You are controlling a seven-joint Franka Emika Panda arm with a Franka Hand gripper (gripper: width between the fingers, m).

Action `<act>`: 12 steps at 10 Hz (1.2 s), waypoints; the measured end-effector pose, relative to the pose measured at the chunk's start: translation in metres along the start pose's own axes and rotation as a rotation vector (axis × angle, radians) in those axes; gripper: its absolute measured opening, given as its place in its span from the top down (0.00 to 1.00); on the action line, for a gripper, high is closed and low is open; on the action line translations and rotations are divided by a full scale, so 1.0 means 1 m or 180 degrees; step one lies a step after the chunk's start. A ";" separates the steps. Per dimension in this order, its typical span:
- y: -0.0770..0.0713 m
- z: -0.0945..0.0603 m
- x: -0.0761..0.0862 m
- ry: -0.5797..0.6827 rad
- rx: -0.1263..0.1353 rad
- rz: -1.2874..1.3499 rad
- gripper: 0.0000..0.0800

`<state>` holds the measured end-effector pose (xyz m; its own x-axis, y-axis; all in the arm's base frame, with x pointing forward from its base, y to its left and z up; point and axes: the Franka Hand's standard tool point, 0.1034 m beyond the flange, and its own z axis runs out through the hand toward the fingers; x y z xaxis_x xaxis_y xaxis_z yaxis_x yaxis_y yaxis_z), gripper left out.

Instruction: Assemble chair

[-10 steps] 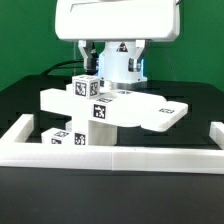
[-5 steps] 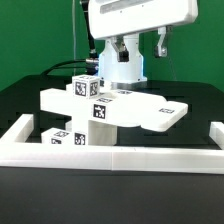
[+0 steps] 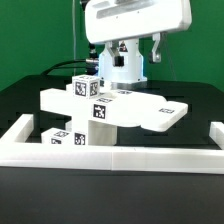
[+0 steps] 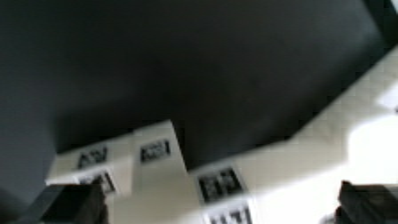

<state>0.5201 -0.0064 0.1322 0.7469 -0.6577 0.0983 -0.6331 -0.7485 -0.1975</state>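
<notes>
- Nearest runs the long low white border wall (image 3: 110,156) across the black surface (image 3: 20,200).
- Behind it, inside the wall, stands the chair (image 3: 105,108), white blocky plastic parts with black-and-white tags, partly joined: a flat plate across square blocks.
- Farthest, the pincer (image 3: 122,50) hangs above the chair, wide and holding nothing.
- The arm has shifted toward the exterior view's right; I think it goes for the next part.

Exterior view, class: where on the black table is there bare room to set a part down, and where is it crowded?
Bare: the black table between the seat plate and the border wall's right-hand end, and the strip in front of that wall. Crowded: the exterior view's left, where tagged white blocks stack by the wall.
</notes>
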 end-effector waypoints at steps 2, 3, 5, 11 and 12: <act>-0.001 0.002 -0.038 -0.0096 -0.0039 -0.0199 0.19; 0.004 0.004 -0.049 -0.0079 -0.0040 -0.0206 0.19; 0.011 0.006 -0.055 -0.0069 -0.0042 -0.0149 0.19; 0.033 0.024 -0.112 -0.0129 -0.0157 -0.1037 0.19; 0.033 0.026 -0.122 -0.0150 -0.0166 -0.1107 0.19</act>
<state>0.4135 0.0510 0.0880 0.9273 -0.3590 0.1056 -0.3480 -0.9310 -0.1100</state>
